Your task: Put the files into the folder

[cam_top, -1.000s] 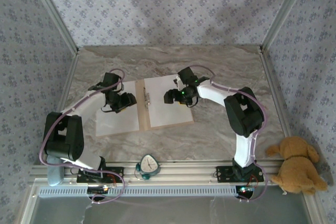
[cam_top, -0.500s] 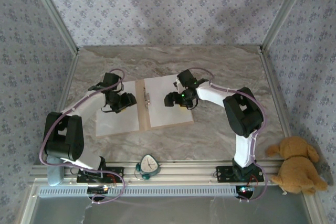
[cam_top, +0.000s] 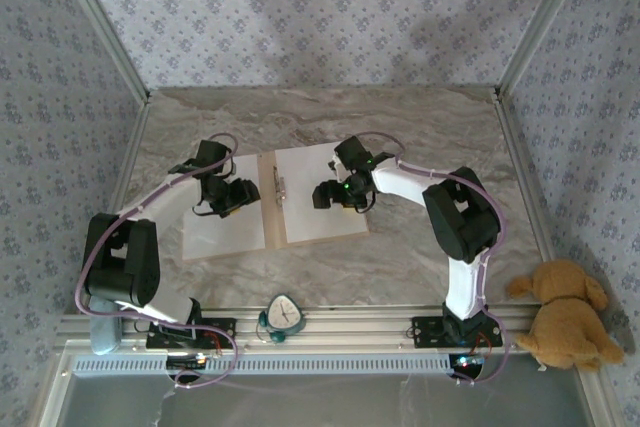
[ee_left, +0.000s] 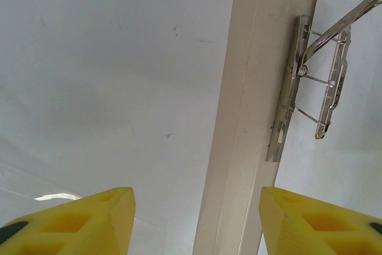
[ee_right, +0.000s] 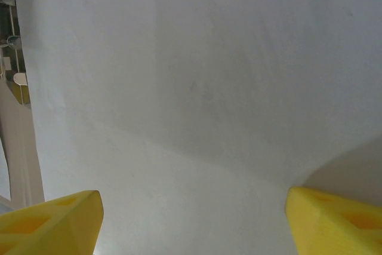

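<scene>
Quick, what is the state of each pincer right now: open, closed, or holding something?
Left pincer: open, holding nothing, over the folder fold.
Right pincer: open, holding nothing, over a white paper sheet.

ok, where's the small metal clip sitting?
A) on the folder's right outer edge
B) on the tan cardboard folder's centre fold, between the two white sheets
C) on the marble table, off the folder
B: the small metal clip lies on the centre fold of the flat tan-brown cardboard folder, flanked by the left white paper sheet and the right white paper sheet.
</scene>
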